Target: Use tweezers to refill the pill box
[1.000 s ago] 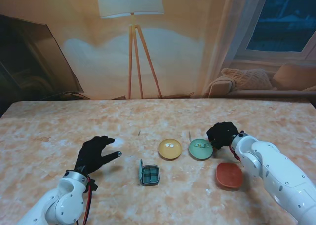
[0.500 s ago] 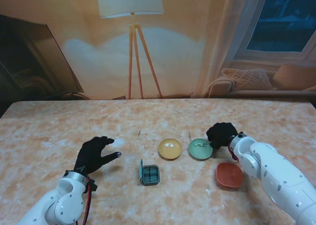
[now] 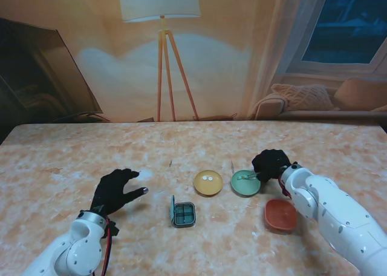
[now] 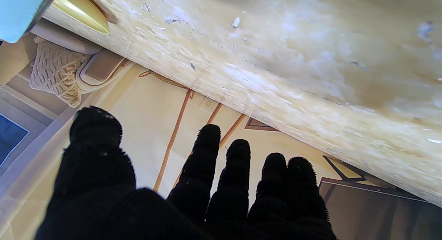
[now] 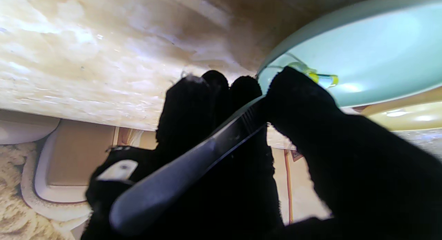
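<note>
Marble table: 3 dishes, pill box

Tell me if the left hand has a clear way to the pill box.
Probably yes: the left hand is open and holds nothing, and only bare table lies between it and the pill box.

Tripod floor lamp against a warm wall, window above a cushioned sofa.

Beside the right robot hand crowd the green dish, yellow dish and red dish; table around the left robot hand lies bare.
</note>
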`<state>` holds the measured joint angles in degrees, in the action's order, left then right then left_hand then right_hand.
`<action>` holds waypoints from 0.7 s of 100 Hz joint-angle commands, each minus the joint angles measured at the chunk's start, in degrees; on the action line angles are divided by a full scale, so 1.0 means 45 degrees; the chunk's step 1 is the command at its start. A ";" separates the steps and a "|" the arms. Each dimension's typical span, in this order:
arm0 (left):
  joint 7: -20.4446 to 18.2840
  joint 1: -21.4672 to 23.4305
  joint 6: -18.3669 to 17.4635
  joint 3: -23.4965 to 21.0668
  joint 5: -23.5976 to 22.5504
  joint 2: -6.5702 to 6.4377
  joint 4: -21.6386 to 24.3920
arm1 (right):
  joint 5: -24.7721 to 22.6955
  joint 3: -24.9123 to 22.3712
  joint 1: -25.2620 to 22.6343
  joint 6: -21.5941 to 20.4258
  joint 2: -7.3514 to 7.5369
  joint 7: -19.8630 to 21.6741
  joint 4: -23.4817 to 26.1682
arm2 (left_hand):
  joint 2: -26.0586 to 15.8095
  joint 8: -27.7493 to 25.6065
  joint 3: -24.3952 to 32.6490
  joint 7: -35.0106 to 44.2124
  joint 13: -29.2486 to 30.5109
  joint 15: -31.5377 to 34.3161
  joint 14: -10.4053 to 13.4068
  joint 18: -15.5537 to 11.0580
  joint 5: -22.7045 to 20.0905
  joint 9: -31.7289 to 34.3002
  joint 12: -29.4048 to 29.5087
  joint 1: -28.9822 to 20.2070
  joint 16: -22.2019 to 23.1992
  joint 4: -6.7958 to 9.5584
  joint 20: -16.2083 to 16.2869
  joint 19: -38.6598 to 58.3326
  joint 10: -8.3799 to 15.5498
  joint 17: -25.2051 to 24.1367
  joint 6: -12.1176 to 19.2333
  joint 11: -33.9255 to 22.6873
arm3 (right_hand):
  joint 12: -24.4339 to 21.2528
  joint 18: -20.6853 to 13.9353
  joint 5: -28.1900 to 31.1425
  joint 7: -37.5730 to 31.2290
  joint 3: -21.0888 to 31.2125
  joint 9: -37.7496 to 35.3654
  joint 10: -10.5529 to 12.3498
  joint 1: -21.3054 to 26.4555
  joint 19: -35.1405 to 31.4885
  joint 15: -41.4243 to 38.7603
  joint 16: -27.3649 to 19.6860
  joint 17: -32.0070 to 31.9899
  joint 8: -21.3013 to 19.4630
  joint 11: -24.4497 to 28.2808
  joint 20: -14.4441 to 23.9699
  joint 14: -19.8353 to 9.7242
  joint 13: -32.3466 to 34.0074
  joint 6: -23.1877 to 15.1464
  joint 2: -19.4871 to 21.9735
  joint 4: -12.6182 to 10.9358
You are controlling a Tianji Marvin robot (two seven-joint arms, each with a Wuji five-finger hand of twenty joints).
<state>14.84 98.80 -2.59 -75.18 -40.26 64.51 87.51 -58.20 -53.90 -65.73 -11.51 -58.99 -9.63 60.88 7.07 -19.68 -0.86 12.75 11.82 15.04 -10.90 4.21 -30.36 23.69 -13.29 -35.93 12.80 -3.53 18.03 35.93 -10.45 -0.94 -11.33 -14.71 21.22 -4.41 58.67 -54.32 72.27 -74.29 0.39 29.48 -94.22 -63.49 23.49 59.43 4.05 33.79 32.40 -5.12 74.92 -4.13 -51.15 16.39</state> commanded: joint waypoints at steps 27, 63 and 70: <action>-0.0275 0.0060 0.0043 -0.0044 0.0022 0.0031 0.0041 | -0.0018 -0.0572 -0.0593 -0.0111 -0.0135 0.0196 0.0716 | -0.0384 0.0239 -0.0138 -0.0010 -0.0135 0.0165 0.0180 -0.0709 -0.0181 -0.0027 -0.0049 -0.0192 0.0126 0.0201 0.0119 0.0119 0.0174 -0.0160 -0.0010 0.0000 | 0.0544 -0.3440 0.1017 -0.1639 0.1403 -0.1189 -0.1590 0.0809 -0.0385 -0.0893 -0.0170 0.0912 -0.0268 0.0060 0.0275 0.0599 0.0189 -0.1389 -0.0561 -0.0727; -0.0655 0.0079 0.0055 -0.0211 -0.0169 -0.0053 0.0352 | 0.0458 -0.1142 -0.1443 -0.0497 -0.0347 0.0378 0.2439 | -0.0371 0.0231 -0.0178 -0.0036 -0.0119 0.0025 0.0184 -0.0667 -0.0065 -0.0054 -0.0022 -0.0021 0.0049 0.0198 0.0068 0.0021 0.0184 -0.0186 0.0153 0.0106 | 0.0608 -0.3373 0.1078 -0.1657 0.1457 -0.1221 -0.1753 0.0921 -0.0486 -0.1172 -0.0076 0.1079 -0.0275 0.0119 0.0286 0.0745 0.0165 -0.1213 -0.0693 -0.0708; -0.0661 0.0091 0.0068 -0.0244 -0.0213 -0.0057 0.0398 | 0.0650 -0.1116 -0.1575 -0.0620 -0.0399 0.0368 0.2658 | -0.0366 0.0228 -0.0169 -0.0043 -0.0099 0.0006 0.0182 -0.0664 -0.0056 -0.0051 -0.0021 -0.0012 0.0037 0.0201 0.0063 0.0011 0.0180 -0.0183 0.0162 0.0131 | 0.0606 -0.3365 0.1079 -0.1652 0.1462 -0.1212 -0.1780 0.0936 -0.0491 -0.1171 -0.0079 0.1085 -0.0272 0.0111 0.0280 0.0748 0.0161 -0.1221 -0.0691 -0.0700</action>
<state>12.61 98.93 -2.42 -76.05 -40.95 64.31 88.59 -55.63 -59.49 -71.83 -13.44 -59.77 -8.60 71.68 7.07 -19.10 -0.86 12.75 11.82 15.04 -10.90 4.20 -30.38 23.69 -13.29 -35.93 12.82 -3.53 18.03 35.94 -10.45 -0.94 -11.26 -14.72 21.27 -4.31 59.26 -55.10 73.03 -75.02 0.51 29.68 -94.25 -64.78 23.48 60.32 4.04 33.76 32.85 -5.16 75.66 -4.21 -52.74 16.26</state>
